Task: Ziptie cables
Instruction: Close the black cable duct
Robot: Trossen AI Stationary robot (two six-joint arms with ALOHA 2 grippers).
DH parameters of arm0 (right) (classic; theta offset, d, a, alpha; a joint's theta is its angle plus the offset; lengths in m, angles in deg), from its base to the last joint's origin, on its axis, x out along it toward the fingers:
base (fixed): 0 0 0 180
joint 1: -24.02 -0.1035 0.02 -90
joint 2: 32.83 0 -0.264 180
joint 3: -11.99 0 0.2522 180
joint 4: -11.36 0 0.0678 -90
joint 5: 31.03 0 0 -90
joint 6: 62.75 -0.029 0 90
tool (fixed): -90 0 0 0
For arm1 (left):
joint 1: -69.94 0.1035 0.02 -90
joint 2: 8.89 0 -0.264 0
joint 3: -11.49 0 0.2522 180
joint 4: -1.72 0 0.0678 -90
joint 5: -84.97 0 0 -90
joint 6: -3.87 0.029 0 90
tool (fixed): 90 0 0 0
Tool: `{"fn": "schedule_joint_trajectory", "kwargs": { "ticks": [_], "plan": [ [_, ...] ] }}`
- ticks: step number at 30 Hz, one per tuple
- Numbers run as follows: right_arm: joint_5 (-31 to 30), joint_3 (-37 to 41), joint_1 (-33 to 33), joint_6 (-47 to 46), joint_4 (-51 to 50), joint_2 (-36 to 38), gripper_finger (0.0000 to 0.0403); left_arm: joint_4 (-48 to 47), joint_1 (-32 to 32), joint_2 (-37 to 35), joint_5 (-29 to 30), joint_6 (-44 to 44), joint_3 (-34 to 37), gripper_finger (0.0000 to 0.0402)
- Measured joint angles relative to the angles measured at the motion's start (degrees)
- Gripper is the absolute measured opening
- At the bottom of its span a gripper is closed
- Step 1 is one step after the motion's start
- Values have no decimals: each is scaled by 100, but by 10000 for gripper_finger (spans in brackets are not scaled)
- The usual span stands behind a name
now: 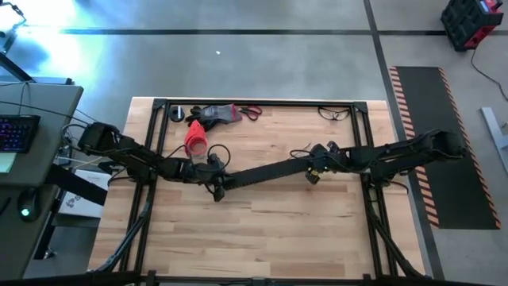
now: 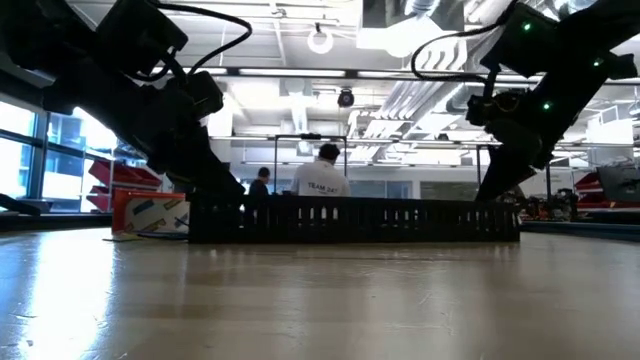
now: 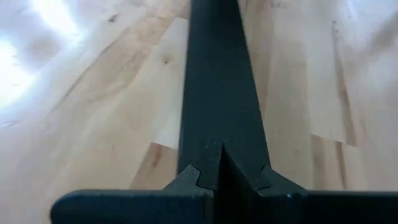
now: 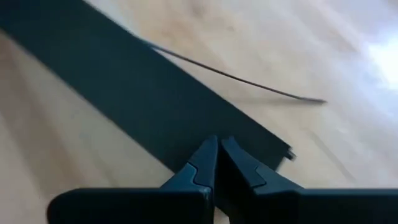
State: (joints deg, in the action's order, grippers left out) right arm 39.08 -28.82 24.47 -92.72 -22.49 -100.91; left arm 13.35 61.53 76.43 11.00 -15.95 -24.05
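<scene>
Both claws are closed on the ends of the long black bar: left claw (image 1: 216,184) at its left end, right claw (image 1: 315,170) at the right. One thin wire (image 4: 236,78) pokes out beside the bar (image 1: 266,173) on the surface (image 1: 270,238). I'd keep both ends level. Shirt in back reads "TEAM", rest illegible

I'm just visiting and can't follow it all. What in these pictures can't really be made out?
- The cables: only one thin wire shows, in the right wrist view; too fine for the high view.
- The black channel: the low view shows only its side; the contents are hidden.
- The left gripper and right gripper: shut, but how firmly they pinch the channel's ends is unclear.
</scene>
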Motion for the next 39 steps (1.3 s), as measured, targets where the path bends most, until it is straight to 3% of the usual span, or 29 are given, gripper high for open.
{"fn": "schedule_joint_trajectory", "kwargs": {
  "ticks": [9, 15, 18, 22, 24, 27, 30, 33, 39],
  "plan": [
    [183, -70, -535, -569, 40, 14, 2, -838, 124, -829, 275, 392, 24, 0],
    [-569, -601, -779, -467, -539, 95, 2, -1258, 164, -1607, 466, 309, 22, 0],
    [-824, -919, -922, -993, -1660, 193, 2, -1773, 152, -2097, 464, -230, 15, 0],
    [-927, -1045, -1289, -2487, -3096, 212, 1, -3286, -44, -2723, 661, -1359, 11, 0],
    [-812, -887, -1414, -3062, -3273, 193, 1, -4054, -162, -2919, 786, -2087, 11, 0],
    [-624, -474, -1544, -3299, -2616, 193, 0, -4775, -337, -2983, 731, -3019, 11, 0],
    [-500, -65, -1548, -3251, -1705, 191, 0, -4638, -523, -2890, 699, -3494, 101, 0],
    [-507, 185, -1545, -3090, -997, 191, 0, -3789, -610, -2673, 713, -3652, 350, 0],
    [-490, 229, -1545, -2798, -546, 191, 0, -2268, -627, -1973, 1253, -3634, 638, 0]
  ]
}}
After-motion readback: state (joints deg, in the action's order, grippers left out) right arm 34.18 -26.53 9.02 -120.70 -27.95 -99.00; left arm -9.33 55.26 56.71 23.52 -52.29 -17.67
